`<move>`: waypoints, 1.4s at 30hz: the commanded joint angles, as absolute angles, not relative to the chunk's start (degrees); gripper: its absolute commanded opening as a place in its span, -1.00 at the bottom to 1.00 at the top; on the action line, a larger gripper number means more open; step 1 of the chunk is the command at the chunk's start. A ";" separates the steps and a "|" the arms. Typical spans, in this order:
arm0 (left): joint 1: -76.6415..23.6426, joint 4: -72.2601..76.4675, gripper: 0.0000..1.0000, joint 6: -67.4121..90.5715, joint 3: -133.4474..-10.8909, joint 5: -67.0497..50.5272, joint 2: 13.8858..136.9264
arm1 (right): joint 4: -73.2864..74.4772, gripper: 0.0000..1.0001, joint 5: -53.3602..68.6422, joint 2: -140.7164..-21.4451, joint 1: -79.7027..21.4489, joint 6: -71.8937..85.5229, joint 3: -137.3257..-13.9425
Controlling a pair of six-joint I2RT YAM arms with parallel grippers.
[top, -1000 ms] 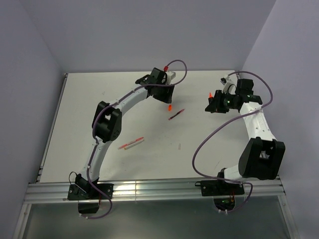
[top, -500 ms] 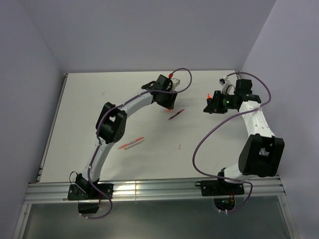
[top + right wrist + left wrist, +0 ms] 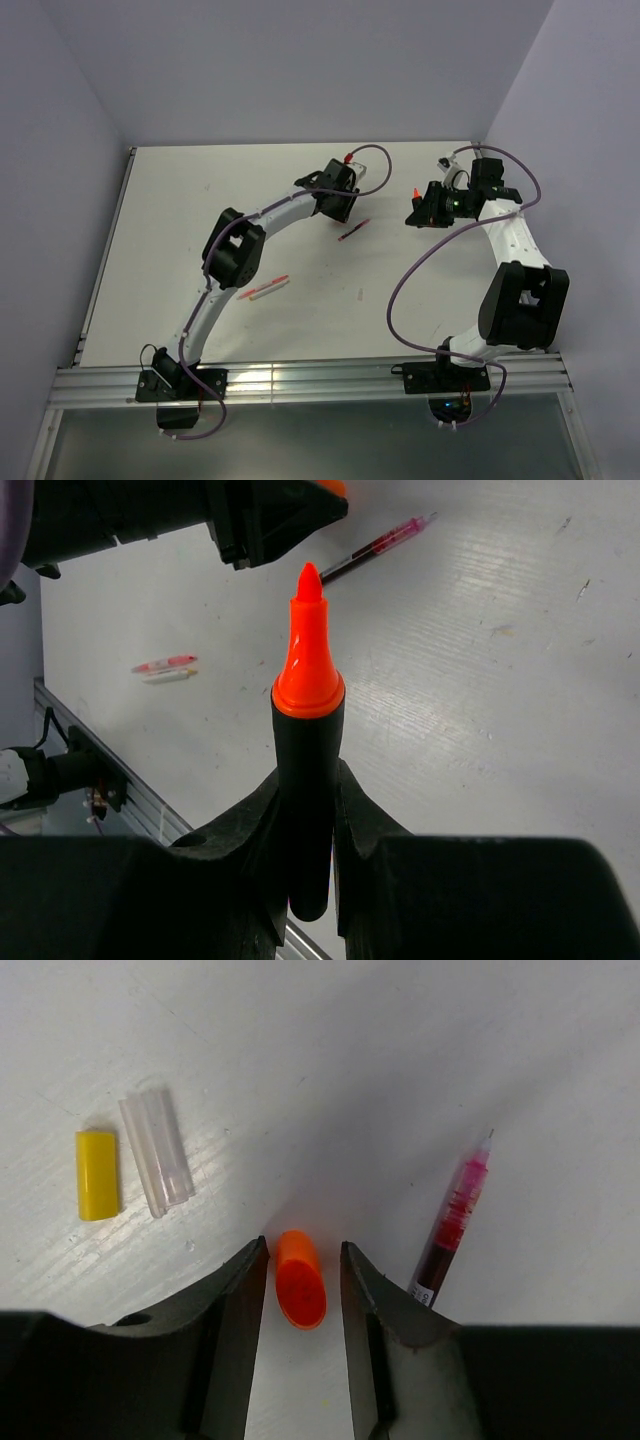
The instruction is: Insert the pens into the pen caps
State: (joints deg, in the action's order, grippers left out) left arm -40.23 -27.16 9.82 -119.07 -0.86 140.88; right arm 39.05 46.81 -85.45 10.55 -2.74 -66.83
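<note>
Two narrow gaps flank the orange cap (image 3: 300, 1295) inside the half-open left pincer (image 3: 303, 1249); the right pincer (image 3: 308, 782) clamps the black marker (image 3: 308, 730).

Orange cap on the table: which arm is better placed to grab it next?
Left, probably. The left gripper straddles the orange cap, a finger on each side, not yet touching. The right gripper is farther off, shut on the orange-tipped black marker.

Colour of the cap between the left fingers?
The cap is orange; clearest in left wrist view.
</note>
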 commanded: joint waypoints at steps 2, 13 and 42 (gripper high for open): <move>-40.43 -26.46 -0.20 10.28 -121.72 2.20 143.26 | 39.29 -1.00 48.52 -85.96 10.72 -2.46 -69.96; -39.99 -29.62 -1.00 10.54 -121.29 -4.28 137.05 | 39.90 -1.00 50.43 -83.94 10.55 -6.41 -70.49; -18.02 48.06 -0.99 66.70 -71.37 -78.05 93.43 | 42.45 -1.00 71.99 -82.80 -18.63 -8.70 -75.06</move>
State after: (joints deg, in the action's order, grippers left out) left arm -17.63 41.39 64.18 -72.14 -75.48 95.83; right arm 42.04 71.07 -84.60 -17.96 -8.60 -75.50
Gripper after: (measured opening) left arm 0.211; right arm 0.238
